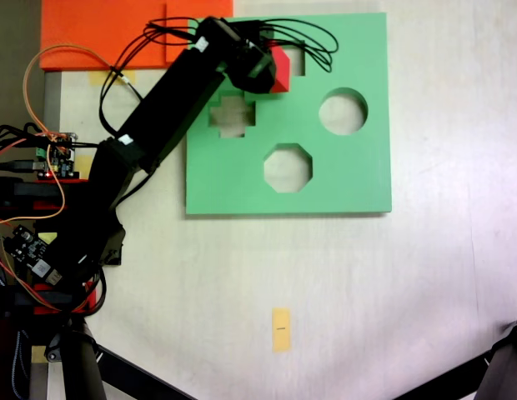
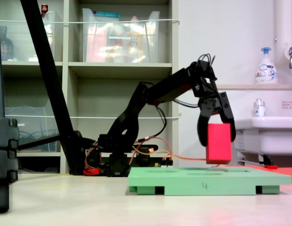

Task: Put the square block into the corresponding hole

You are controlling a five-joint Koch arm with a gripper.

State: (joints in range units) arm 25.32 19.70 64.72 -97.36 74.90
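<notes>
The square block (image 1: 281,70) is a bright red foam piece, taller than wide, and my gripper (image 1: 273,73) is shut on it. In a fixed view the block (image 2: 218,143) hangs upright a little above the green foam board (image 2: 207,179), clamped between the gripper's (image 2: 217,139) two black fingers (image 2: 201,128). From above, the block sits over the left part of the corresponding hole (image 1: 298,63), the square cut-out near the board's (image 1: 350,179) top edge. Black cables cross over the hole as well.
The board also has a cross cut-out (image 1: 232,115), a round one (image 1: 343,112) and an octagonal one (image 1: 288,167). An orange foam sheet (image 1: 100,33) lies at top left. A yellow tag (image 1: 281,328) lies on the table below the board. Electronics and wires (image 1: 42,158) sit at the left.
</notes>
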